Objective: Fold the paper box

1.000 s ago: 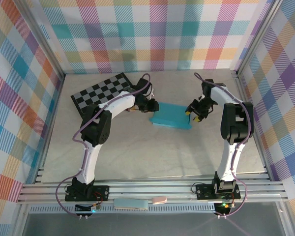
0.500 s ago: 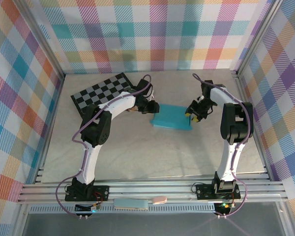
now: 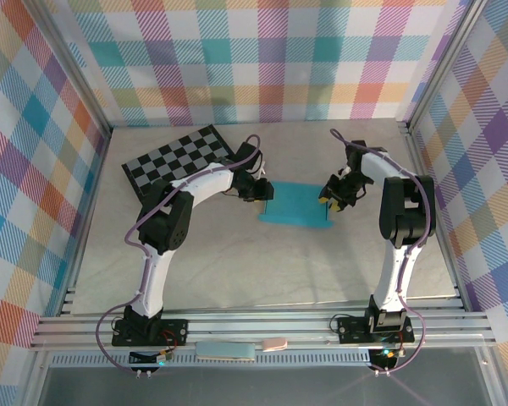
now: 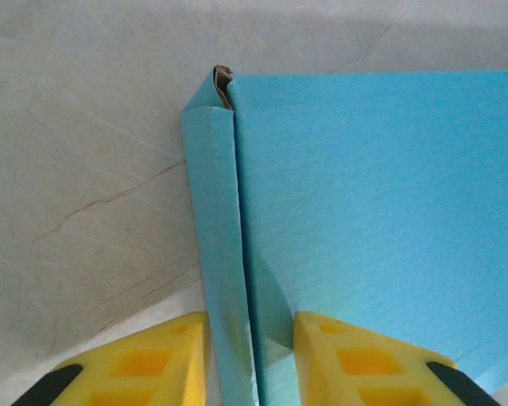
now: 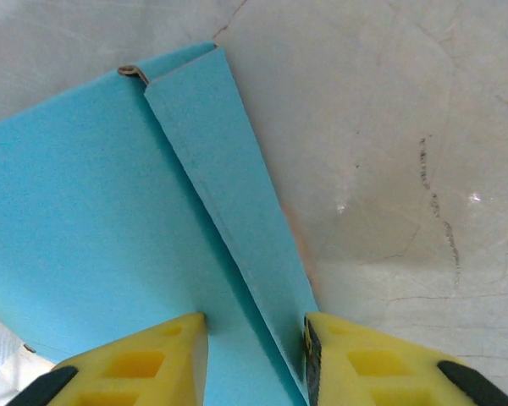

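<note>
Where the two arms meet toward the far middle of the pale, marbled table (image 3: 237,262), the paper box (image 3: 295,203) lies flat. It is a plain turquoise rectangle with the black-and-grey checkerboard (image 3: 173,161) off to its left, apart from it.

The left gripper (image 3: 267,196) is at the box's left end and the right gripper (image 3: 325,200) at its right end.

From the left wrist, the left gripper (image 4: 251,320) has its yellow fingers (image 4: 152,364) set narrow. They straddle a folded strip that runs along the edge of the box (image 4: 372,194). One finger is against the strip's outer side and the other is over the broad blue face.

The right wrist shows the mirror of this. The right gripper (image 5: 254,320) is set narrow, with a slanting folded strip of the box (image 5: 76,211) passing between its fingers (image 5: 135,364).

At the far corner of each strip the card curls over, showing a brown underside. Both pairs of jaws have card between them, but whether either truly pinches it I cannot tell.
</note>
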### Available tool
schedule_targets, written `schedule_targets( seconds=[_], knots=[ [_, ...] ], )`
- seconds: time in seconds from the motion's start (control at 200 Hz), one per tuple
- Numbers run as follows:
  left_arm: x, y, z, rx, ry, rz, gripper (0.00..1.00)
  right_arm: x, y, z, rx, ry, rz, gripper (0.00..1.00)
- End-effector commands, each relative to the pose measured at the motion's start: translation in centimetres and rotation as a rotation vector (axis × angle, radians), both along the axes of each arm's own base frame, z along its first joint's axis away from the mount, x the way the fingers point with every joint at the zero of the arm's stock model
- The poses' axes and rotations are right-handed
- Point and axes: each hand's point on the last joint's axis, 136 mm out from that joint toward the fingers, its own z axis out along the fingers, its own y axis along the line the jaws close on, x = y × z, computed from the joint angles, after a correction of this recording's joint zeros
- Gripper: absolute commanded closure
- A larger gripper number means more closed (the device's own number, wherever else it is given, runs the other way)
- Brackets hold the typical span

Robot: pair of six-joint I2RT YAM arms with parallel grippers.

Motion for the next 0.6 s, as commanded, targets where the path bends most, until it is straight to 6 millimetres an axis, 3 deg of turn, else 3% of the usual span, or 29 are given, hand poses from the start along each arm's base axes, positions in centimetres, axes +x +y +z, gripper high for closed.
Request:
schedule_targets(
  seconds=[0.0, 0.335, 0.595],
  knots=[
    [-2.5, 1.2, -3.1, 0.077, 0.102, 0.015, 0.71, -1.3, -0.3, -2.4, -0.023, 0.069, 0.019, 0.69],
    [-2.7, -0.6, -2.3, 0.02, 0.109, 0.03, 0.81, -1.5, 1.3, -2.8, 0.003, 0.076, 0.037, 0.77],
    [-4.2, -1.8, -2.9, 0.009, 0.147, 0.035, 0.92, -2.2, 2.4, -3.4, -0.003, 0.107, 0.054, 0.85]
  ],
)
